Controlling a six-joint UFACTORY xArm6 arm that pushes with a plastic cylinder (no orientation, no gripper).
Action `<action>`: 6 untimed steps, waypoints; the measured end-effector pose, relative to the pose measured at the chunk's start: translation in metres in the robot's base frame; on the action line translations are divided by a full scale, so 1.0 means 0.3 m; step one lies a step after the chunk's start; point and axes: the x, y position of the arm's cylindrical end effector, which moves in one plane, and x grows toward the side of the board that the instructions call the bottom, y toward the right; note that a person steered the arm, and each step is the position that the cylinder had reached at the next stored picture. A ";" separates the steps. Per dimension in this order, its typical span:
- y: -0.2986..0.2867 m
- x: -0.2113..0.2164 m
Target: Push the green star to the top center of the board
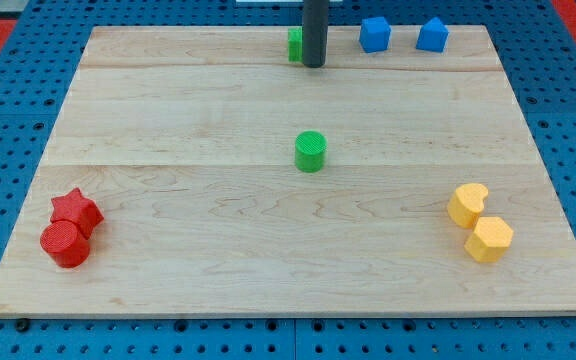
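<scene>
In the single camera view, the rod stands near the board's (118, 120) top edge with its tip (313, 64) planted on the wood, and the star (294, 45) peeks out from behind it on the view's left, mostly hidden, so only a green sliver shows and its shape cannot be confirmed from here. That is the relation the coming move turns on: the star lies just left of the tip and slightly toward the view's top, seemingly touching the rod or very nearly so, though the overlap makes contact impossible to judge. The rod is a plain pusher with nothing to open or close; it grips nothing and merely rests beside the block. The star sits in the top strip of the board, close to the centre line across the width, so the task looks all but done, with at most a small nudge left. Two blue blocks (374, 33) (431, 35) lie to the tip's right along the same top edge, near but apart from it. The cylinder (310, 151) stands alone mid-board, well below the tip. A red pair (71, 229) sits at lower left and a yellow pair (479, 223) at lower right, both far from the action.
</scene>
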 end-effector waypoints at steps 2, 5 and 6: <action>-0.026 -0.052; 0.329 0.408; 0.232 0.567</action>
